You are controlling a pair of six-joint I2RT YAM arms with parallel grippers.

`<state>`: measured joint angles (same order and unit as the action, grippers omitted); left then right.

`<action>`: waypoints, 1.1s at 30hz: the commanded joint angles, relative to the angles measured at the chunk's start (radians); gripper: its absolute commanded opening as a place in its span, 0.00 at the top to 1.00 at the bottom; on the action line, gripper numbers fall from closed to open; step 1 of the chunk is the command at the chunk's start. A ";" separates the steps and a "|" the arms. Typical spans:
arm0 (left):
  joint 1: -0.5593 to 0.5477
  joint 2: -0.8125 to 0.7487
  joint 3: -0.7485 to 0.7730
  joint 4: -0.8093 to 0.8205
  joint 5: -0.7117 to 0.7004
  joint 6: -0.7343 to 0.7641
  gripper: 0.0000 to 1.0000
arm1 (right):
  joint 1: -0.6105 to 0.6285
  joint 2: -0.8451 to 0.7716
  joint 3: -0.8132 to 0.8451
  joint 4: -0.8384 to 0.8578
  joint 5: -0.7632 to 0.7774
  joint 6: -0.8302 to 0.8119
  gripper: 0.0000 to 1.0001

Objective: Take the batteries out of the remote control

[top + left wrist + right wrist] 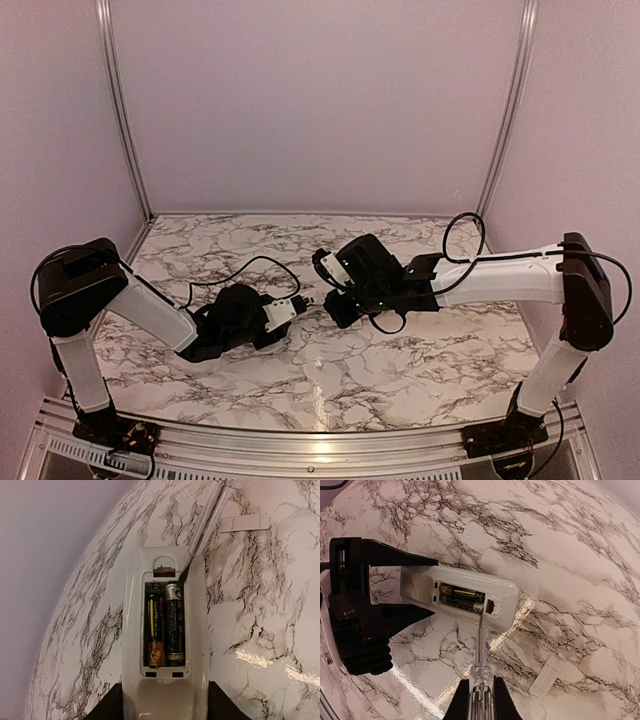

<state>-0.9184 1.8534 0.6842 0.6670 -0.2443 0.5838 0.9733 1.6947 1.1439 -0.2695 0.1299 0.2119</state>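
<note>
My left gripper [165, 706] clamps the remote control [198, 645] by one end near the middle of the worktop [420, 370]. The recess faces up, with both batteries [165, 625] seated side by side inside. My right gripper [476, 700] is closed around a clear-handled rod [479, 652], its tip at one battery's end. The white cover [547, 675] lies nearby.

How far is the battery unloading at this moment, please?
Done: the cover lies on the table, compartment open. In hand: left gripper holds the remote control; right gripper holds a tool, tip at one battery's end. Left: both batteries sit inside, not yet removed.
</note>
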 commanded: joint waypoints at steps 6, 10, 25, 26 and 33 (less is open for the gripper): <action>-0.013 0.027 0.029 -0.014 0.001 0.002 1.00 | 0.007 0.003 0.022 -0.006 0.067 0.014 1.00; -0.013 0.029 0.033 -0.019 0.003 0.004 1.00 | 0.007 0.002 0.023 -0.004 0.071 0.013 1.00; -0.014 0.029 0.037 -0.027 0.002 0.002 1.00 | 0.007 0.042 0.021 0.011 0.026 0.019 1.00; -0.014 0.029 0.037 -0.027 0.003 0.002 1.00 | 0.007 0.046 0.020 0.015 0.024 0.019 1.00; -0.016 0.029 0.035 -0.027 0.004 0.002 1.00 | 0.007 0.076 0.022 0.036 0.003 0.033 1.00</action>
<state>-0.9249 1.8759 0.7040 0.6159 -0.2470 0.5873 0.9737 1.7359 1.1439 -0.2512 0.1421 0.2256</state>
